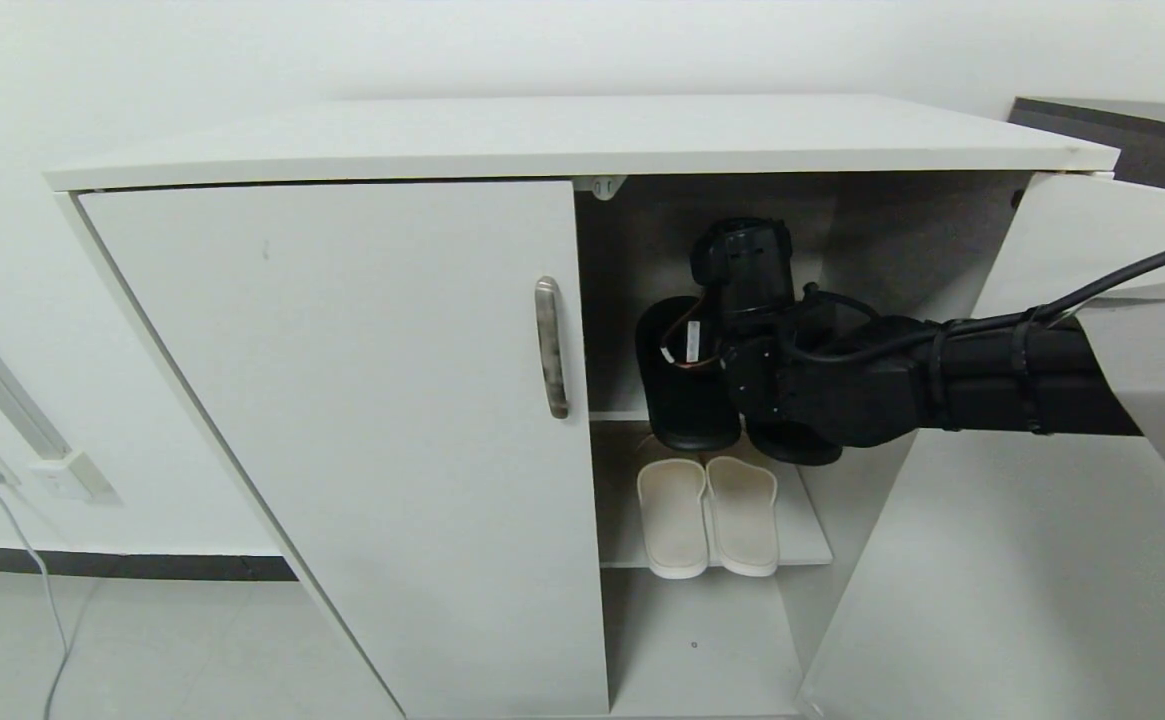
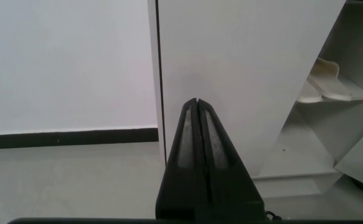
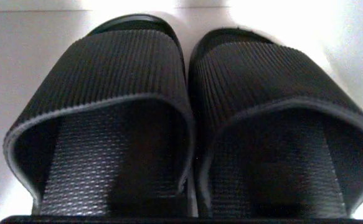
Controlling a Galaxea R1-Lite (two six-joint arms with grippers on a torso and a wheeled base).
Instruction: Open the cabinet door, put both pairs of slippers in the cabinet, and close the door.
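Plain white cabinet [image 1: 342,420] with brushed silver handle [image 1: 550,347]; plain cream slippers [image 1: 707,515]; black slippers [image 3: 125,68], ribbed straps, finely pebbled footbeds.

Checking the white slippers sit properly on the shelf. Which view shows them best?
The head view: both white slippers lie side by side on the shelf, seen whole from above. The left wrist view catches them side-on, partly behind the closed door. The right wrist view faces the black slippers instead.

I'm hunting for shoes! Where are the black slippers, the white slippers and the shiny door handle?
black ribbed slippers [image 3: 125,68]: right wrist view, one strap.
white smooth slippers [image 1: 672,515]: head view, one slipper's middle.
silver metal door handle [image 1: 550,347]: head view, middle.
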